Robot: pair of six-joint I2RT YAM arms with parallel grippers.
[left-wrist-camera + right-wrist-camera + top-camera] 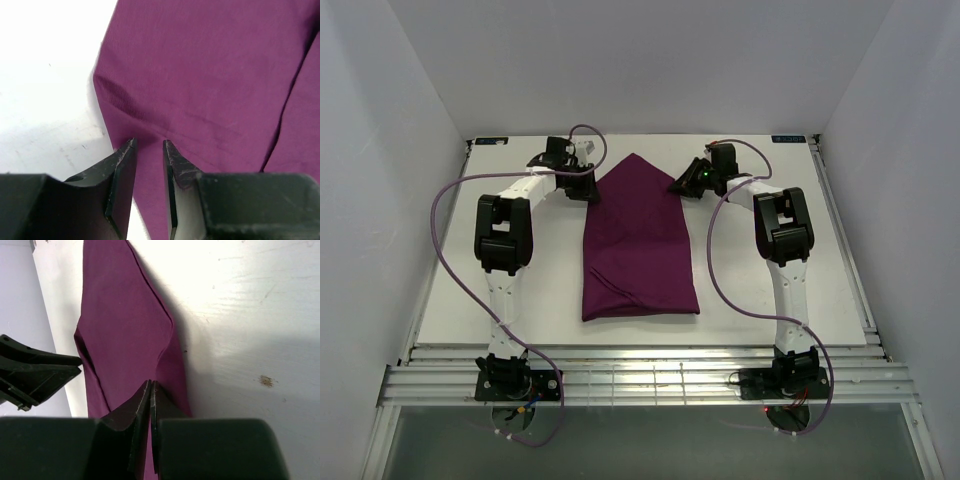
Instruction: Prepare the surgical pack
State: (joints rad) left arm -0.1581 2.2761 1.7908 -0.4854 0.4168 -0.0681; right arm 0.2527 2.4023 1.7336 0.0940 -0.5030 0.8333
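Top external view: white table [450,290]. Purple cloth [640,250] is folded and lies between both sets of fingers. Its long axis runs away from the arm bases, pointed end far, broad end near. Left gripper [149,146]: fingers apart, tips at the cloth's left edge. Right gripper [150,388]: fingers together over the cloth's right edge; cannot tell whether fabric is pinched.

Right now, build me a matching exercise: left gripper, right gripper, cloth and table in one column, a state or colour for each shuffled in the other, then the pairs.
1. left gripper
2. right gripper
3. cloth
4. table

A. white
B. jaws shut together
C. deep purple, folded, pointed at the far end
D. jaws apart with a gap

Pairs: 1-D, 2-B, 3-C, 4-A
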